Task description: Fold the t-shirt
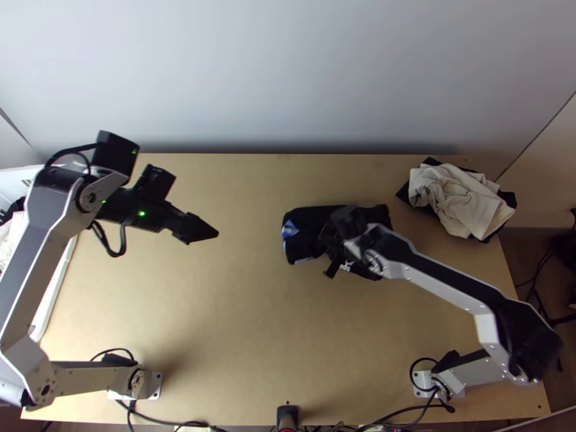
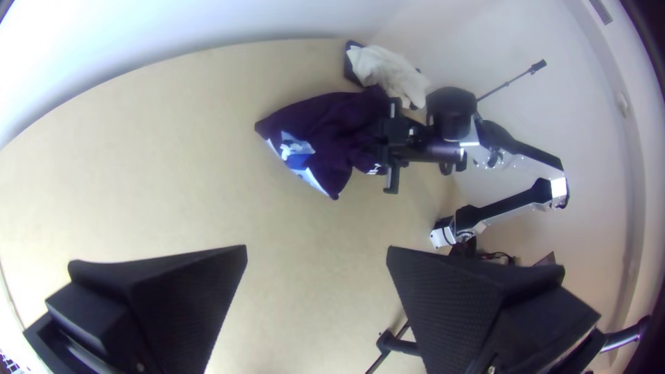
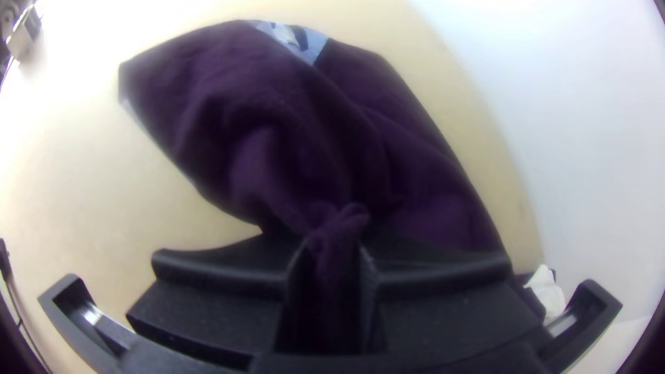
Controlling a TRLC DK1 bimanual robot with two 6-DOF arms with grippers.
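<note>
One dark t-shirt [image 1: 299,248] lies bunched on the table [image 1: 237,309], around the middle and somewhat toward the far side. Its long axis runs roughly left to right across the table; the end with a blue and white print [image 1: 290,230] points left, and the other end points right, toward the side where a cream cloth [image 1: 461,194] lies heaped on black cloth [image 1: 508,197] at the far right corner.

The right gripper [image 1: 332,252] is at the t-shirt, over its right-hand part. The right wrist view shows what the arm covers from above: a narrow fold of the dark fabric pinched between the fingers [image 3: 436,277], with creases spreading from that grip into the broader body of the shirt.

The left gripper [image 1: 216,233] hangs over the left part of the table, well apart from the shirt. From above it looks like a single wedge, but the left wrist view shows its fingers [image 2: 187,298] spread wide, holding nothing. That view also shows a pale edge [image 2: 310,179] along the printed end.
</note>
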